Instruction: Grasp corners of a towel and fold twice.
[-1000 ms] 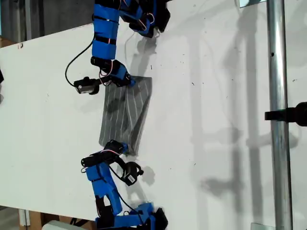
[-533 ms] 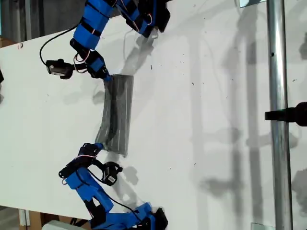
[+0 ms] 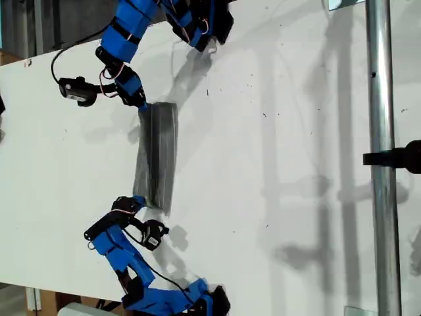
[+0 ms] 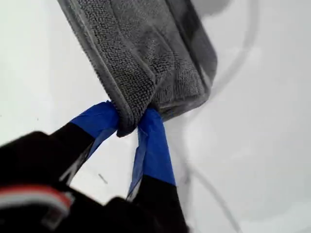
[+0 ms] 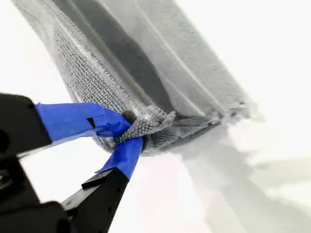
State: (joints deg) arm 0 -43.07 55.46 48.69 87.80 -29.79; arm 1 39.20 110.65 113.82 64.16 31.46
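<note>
Starting at the exterior view's left, we see a dark strip of room beyond the edge of the white table (image 3: 276, 164). Two blue arms reach in over that side, one from the exterior view's top and one from its bottom. Between their tips lies the towel (image 3: 156, 155), folded into a long narrow band of dark grey cloth on the tabletop. One gripper (image 3: 140, 104) meets the band's upper end and the other gripper (image 3: 139, 203) meets its lower end. We cannot tell from the wrist views which of these is which.

Up close, our first gripper (image 4: 129, 124) has its blue-taped jaws closed narrowly on a doubled corner (image 4: 125, 127) of the cloth, which runs away from it in layers. Our second gripper (image 5: 129, 131) likewise pinches a bunched corner (image 5: 150, 121) between its taped jaws, the pale stripes running off along the band.

Further right the table is bare and scuffed with small dark specks. A metal pole (image 3: 380, 131) stands near the exterior view's right edge, with a black clamp (image 3: 398, 157) on it.
</note>
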